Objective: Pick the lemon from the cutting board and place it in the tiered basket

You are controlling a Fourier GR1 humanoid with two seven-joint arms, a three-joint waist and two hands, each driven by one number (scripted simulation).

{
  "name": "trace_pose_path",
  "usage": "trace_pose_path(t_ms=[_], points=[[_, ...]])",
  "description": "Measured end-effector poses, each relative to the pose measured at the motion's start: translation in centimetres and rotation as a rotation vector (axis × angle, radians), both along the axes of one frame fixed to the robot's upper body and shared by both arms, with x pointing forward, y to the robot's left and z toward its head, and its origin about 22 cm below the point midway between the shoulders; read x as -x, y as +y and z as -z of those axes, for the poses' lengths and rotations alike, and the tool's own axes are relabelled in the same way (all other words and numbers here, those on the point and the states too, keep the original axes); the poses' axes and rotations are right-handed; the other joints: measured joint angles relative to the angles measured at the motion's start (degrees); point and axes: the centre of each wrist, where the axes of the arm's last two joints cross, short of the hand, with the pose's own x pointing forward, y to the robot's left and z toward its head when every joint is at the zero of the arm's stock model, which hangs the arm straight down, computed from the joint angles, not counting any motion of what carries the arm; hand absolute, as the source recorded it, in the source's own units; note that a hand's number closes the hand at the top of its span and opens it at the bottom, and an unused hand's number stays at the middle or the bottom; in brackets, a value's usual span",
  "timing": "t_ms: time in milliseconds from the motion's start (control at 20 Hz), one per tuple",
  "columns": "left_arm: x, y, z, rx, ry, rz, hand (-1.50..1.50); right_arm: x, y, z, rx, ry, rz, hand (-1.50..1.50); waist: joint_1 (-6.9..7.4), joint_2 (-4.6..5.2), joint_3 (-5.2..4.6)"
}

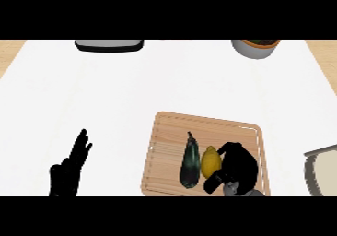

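A yellow lemon lies on the wooden cutting board at the lower right, beside a dark green eggplant on its left. My right hand is over the board, right against the lemon's right side, fingers bent beside the fruit and the thumb low near its near end; it does not enclose the lemon. My left hand rests open at the lower left, fingers up. A grey-rimmed basket shows partly at the right edge.
At the far edge of the white counter sit a grey appliance with a black base and a white pot with soil. Wooden floor shows past both counter sides.
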Motion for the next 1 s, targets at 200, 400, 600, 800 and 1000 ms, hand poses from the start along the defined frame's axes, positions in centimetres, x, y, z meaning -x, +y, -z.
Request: trace_pose_path(t_ms=[200,400,600,800,1000], points=[[0.0,-0.1,0.1,-0.009,0.001,-0.013,0.00,1.1,-1.7,0.5,0.039,-0.030,-0.059,1.50,-0.31,-0.33,0.12],[1.1,0.6,0.3,-0.007,0.009,-0.053,0.00,4.7,-7.7,1.1,0.090,-0.041,-0.206,1.50,-2.95,-0.96,0.27],[2.3,1.3,0.4,-0.009,0.014,-0.090,0.00,7.7,-14.0,0.6,0.146,-0.048,-0.288,1.50,-5.69,-1.11,0.45],[3.2,1.8,0.4,-0.003,0.017,-0.120,0.00,9.8,-19.1,-1.7,0.134,-0.137,-0.304,1.50,-7.71,-1.15,0.54],[3.9,2.1,0.4,-0.004,0.018,-0.142,0.00,10.4,-22.0,-5.1,0.057,-0.303,-0.268,1.50,-9.14,-1.33,0.48]])
